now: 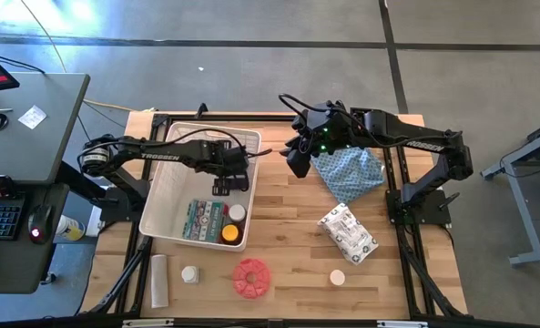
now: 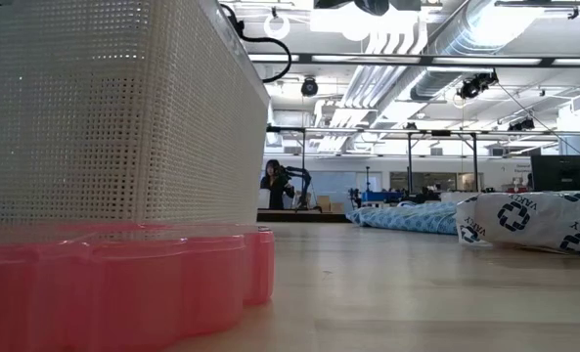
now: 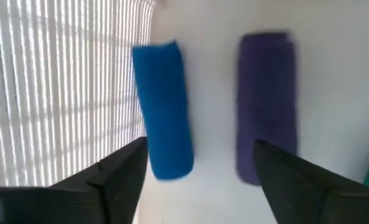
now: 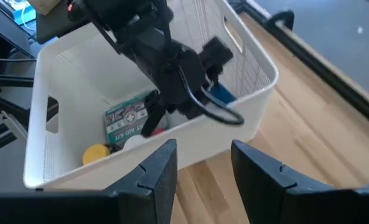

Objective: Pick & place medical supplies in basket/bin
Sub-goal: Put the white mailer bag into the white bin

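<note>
The white slotted bin stands at the table's left. Inside it, a blue cylinder and a purple cylinder lie side by side on the floor. Nearer the front lie a green-white packet, a yellow-capped bottle and a white-capped jar. My left gripper hangs open inside the bin, above the two cylinders and pointing steeply down, with nothing between its fingers. My right gripper stands partly open and raised over the table's far middle, beside the bin.
A blue patterned cloth lies under the right arm. On the wood lie a white printed packet, a red disc, a white-capped jar, a white tube and a small white cap. A desk stands at the left.
</note>
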